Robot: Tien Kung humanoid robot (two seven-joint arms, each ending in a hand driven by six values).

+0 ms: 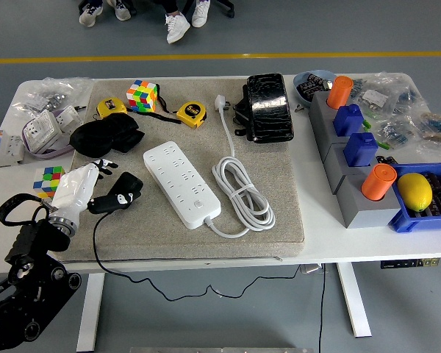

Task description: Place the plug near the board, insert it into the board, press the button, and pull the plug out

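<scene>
Nearest the camera, the left hand [84, 193] is seen at the mat's left edge, its white fingers open beside a black plug [121, 197]. No right hand is in view. The plug is lying on the grey mat [279, 228], to the left of the white power strip [181, 183] and apart from it; its black cable [97, 246] is trailed down over the table's near edge.

Two risks are judged likely. The hanging cable could be caught on the table edge and the plug twisted in the grasp as it is carried right. The strip lies loose on the mat, so it could be pushed aside by an off-centre insertion, or lifted when the plug is pulled out.

The plug's long axis is laid roughly left to right, its free end pointed right and slightly up, toward the strip. Its pins cannot be made out. The strip's long axis is run diagonally, from upper left to lower right, with its button [198, 205] near the lower end.
</scene>
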